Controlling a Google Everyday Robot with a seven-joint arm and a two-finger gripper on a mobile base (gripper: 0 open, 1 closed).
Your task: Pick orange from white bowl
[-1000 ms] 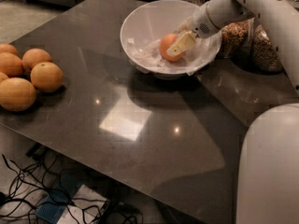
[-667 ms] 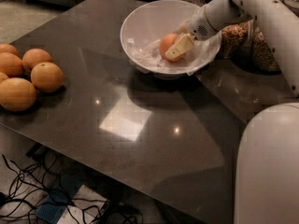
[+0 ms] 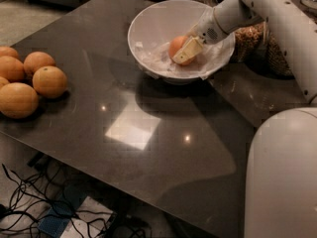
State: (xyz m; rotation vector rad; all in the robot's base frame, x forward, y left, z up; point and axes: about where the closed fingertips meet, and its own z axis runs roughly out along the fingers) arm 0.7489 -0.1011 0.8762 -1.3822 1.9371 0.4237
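The white bowl (image 3: 148,19) stands at the far middle of the dark table. The small deep-orange orange (image 3: 174,43) lies inside it in its middle, on crumpled white paper. My gripper (image 3: 179,52) reaches down into the bowl from the right. One pale finger (image 3: 188,50) stands by the near right side of the orange, and the other finger is hidden behind the fruit. The gripper is still open around the orange, which sits low inside the bowl.
Several larger, paler oranges (image 3: 30,78) lie on the table's left edge. Glass jars of brown nuts (image 3: 250,36) stand right behind the bowl, under my arm. My white body (image 3: 282,177) fills the lower right. Cables (image 3: 44,202) lie on the floor in front.
The gripper has shifted slightly left inside the bowl. The bowl and the oranges have not moved.
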